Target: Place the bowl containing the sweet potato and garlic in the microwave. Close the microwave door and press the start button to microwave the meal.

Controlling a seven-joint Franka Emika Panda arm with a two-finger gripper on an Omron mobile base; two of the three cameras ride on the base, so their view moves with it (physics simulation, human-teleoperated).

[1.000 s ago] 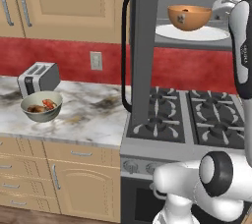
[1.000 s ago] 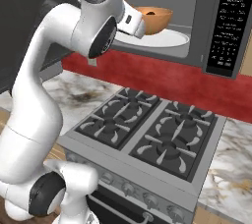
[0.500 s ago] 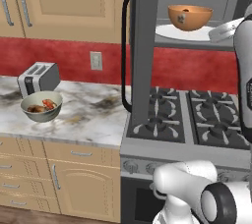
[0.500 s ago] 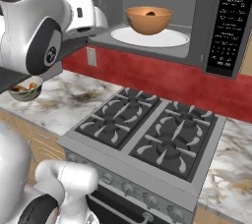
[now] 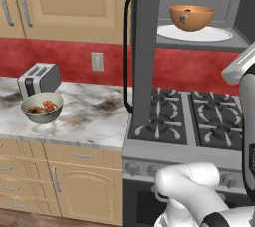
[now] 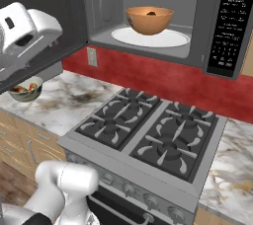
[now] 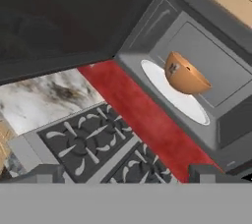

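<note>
Bowl (image 6: 149, 19) sits on the microwave (image 6: 217, 26) plate — my end effector (image 7: 123, 173) is spread apart, empty. Next I swing the door (image 5: 145, 56) shut.

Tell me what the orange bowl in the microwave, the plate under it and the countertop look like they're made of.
The bowl looks like glazed ceramic or glossy plastic: smooth orange-brown with a soft sheen. The turntable plate reads as white glass or ceramic, flat and plain. The countertop appears to be polished marble or a stone look-alike, white with grey and brown veining. Being rendered, none is certain.
</note>
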